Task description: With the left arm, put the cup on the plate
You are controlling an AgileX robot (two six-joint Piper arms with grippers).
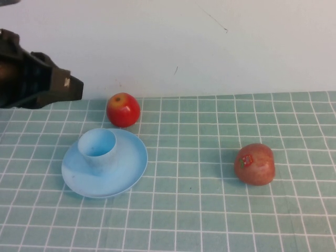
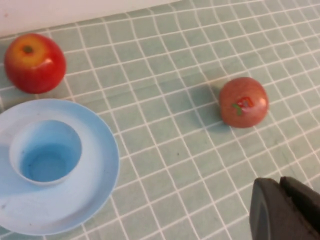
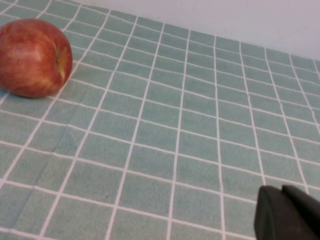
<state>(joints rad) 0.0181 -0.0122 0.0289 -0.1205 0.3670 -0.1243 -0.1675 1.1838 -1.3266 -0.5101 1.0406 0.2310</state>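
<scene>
The cup (image 1: 97,149) already stands upright on the plate (image 1: 131,170), well apart from the left gripper (image 1: 71,88), which hangs up and back by the wall with fingers clenched on nothing, while the right gripper (image 3: 287,215), its fingers unreadable, hovers over bare green-tiled counter (image 1: 210,220) near a dull apple (image 1: 254,164).

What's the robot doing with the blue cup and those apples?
Right now nothing is being held. The light blue cup stands upright on the light blue plate, so that job looks done. The left gripper is shut and empty, pulled back at the table's far left edge, away from the plate. One red apple sits just behind the plate, and another red apple lies off to the right. The right gripper shows only in its own wrist camera, near that second apple, touching nothing.
</scene>
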